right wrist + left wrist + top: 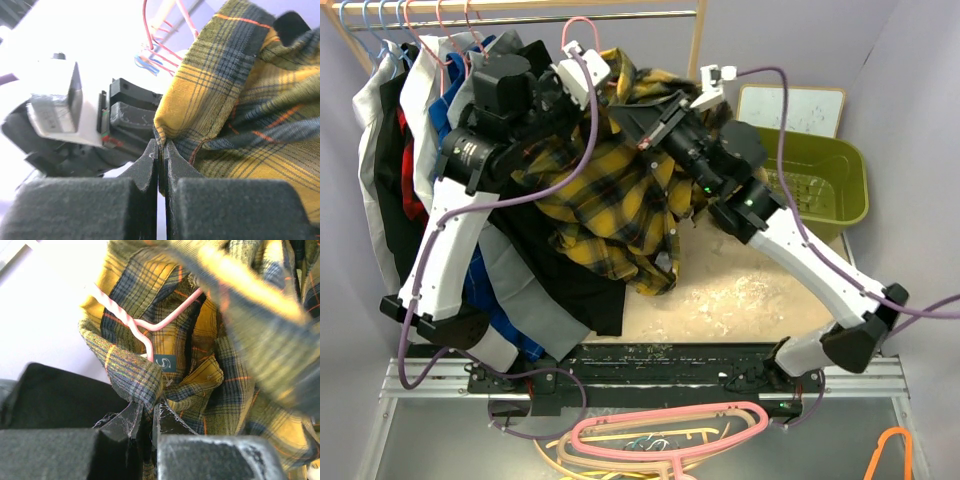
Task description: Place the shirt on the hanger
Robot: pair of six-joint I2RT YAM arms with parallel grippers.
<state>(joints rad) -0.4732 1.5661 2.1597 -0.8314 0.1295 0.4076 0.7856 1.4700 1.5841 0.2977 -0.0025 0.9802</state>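
The yellow and black plaid shirt point(615, 205) hangs bunched between both arms, below the rail. The thin pink hanger point(582, 30) has its hook up at the rail; in the left wrist view its twisted neck and one arm point(150, 325) sit inside the shirt's collar point(150, 295). My left gripper point(585, 80) is shut on the collar's edge point(135, 380). My right gripper point(645, 125) is shut on a fold of the shirt point(200, 100) at the other shoulder, close to the left gripper, which shows in the right wrist view point(90, 120).
A rail point(520, 15) with several hung garments point(410, 130) stands at the back left. A green bin point(820, 175) sits at the right. A thick pink hanger point(670, 430) and an orange hanger point(890, 450) lie by the near edge.
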